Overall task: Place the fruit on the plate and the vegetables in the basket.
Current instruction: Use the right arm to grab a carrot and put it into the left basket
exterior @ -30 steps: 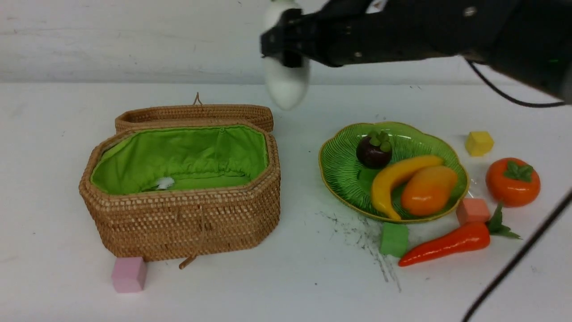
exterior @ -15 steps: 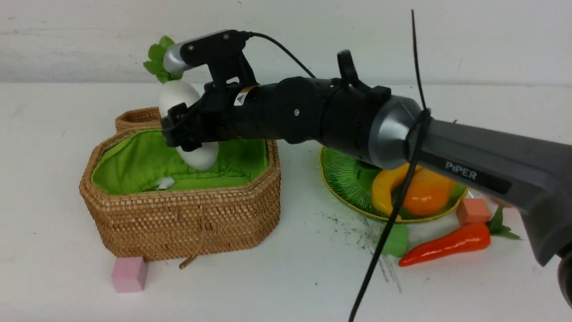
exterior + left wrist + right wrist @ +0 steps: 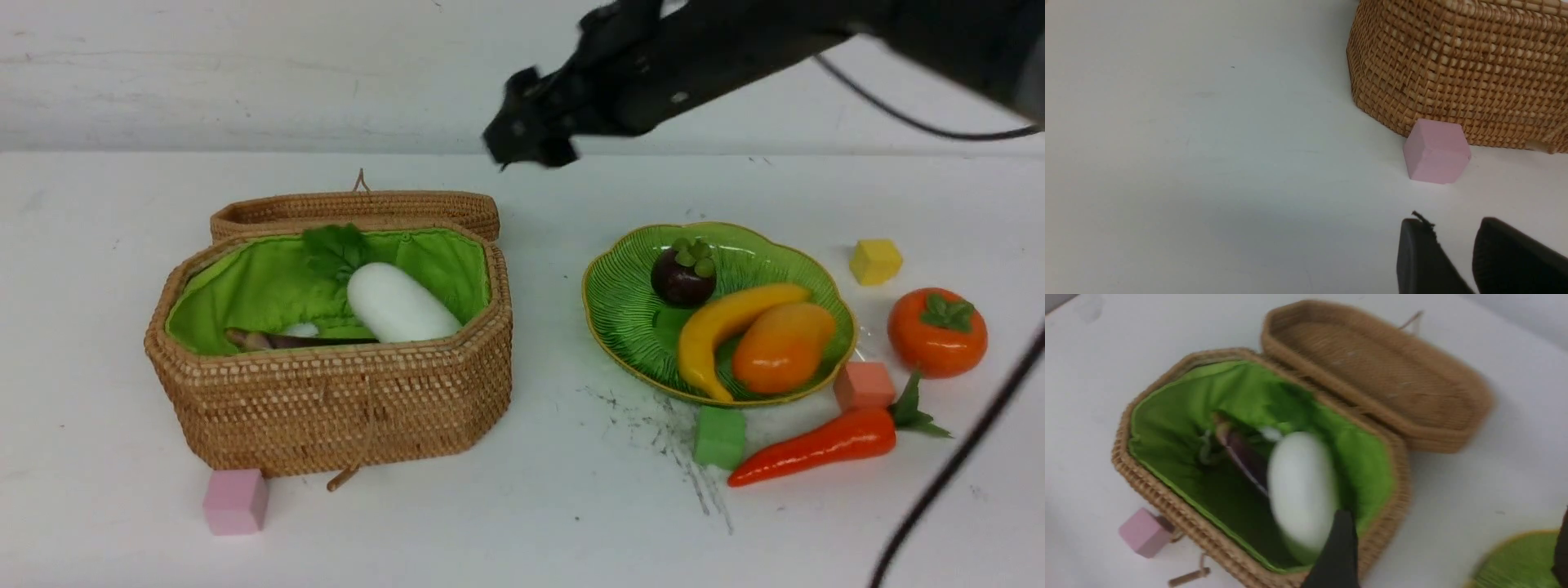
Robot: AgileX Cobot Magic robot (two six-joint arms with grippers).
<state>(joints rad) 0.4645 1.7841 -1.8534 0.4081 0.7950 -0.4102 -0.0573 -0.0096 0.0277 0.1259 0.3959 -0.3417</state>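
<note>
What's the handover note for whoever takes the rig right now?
Right gripper: open, empty, raised, roughly between basket and plate.
Left gripper: slightly open, empty, low by the pink cube.
Done: radish and eggplant in basket; mangosteen, banana, mango on plate.
Left: persimmon, on the table right of the plate, to plate; carrot, in front of the plate, to basket.

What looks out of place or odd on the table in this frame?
Dark scuff marks smear the table in front of the plate, beside the green cube. The persimmon and carrot lie on the table, unsorted. The radish rests slanted in the basket.
</note>
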